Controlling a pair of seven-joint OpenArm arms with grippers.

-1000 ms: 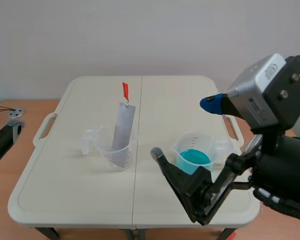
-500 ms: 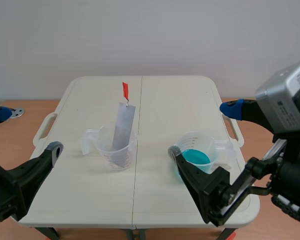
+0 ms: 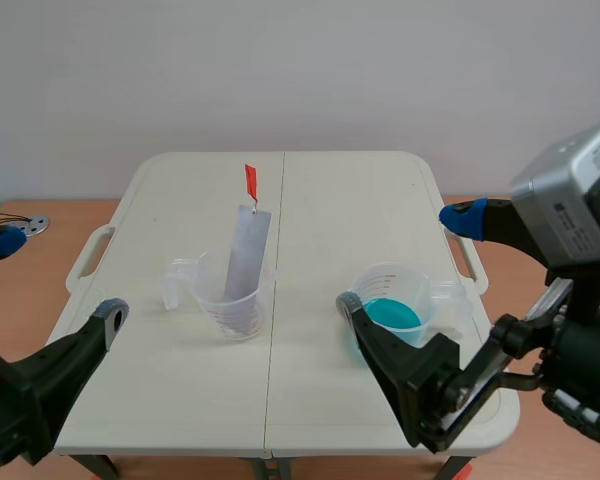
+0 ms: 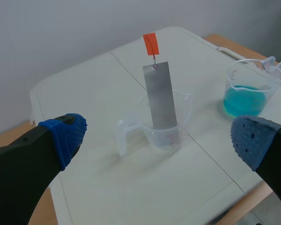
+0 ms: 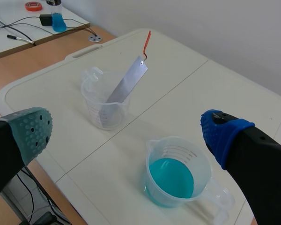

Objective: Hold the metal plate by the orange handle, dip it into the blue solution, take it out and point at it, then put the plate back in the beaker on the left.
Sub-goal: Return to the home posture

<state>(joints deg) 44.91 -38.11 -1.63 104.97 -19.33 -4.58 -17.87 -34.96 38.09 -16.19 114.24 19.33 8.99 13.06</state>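
Observation:
A grey metal plate (image 3: 245, 255) leans upright in a clear beaker (image 3: 230, 300) left of the table's centre seam, its orange handle (image 3: 250, 181) sticking up from the top. A second clear beaker (image 3: 392, 305) to the right holds blue solution (image 3: 390, 315). My left gripper (image 3: 52, 278) hangs open off the table's near left corner, well short of the plate (image 4: 160, 96). My right gripper (image 3: 405, 260) stands open above the near right corner, close over the blue beaker (image 5: 178, 176). Neither holds anything.
The white folding table (image 3: 310, 200) has side handles and a centre seam. A wooden surface surrounds it, with a metal disc (image 3: 32, 225) at the left. A small bottle of blue liquid (image 5: 58, 18) and cables lie on a far desk.
My left gripper has moved into view at the near left corner. My right gripper has shifted only slightly to the right, still by the blue beaker.

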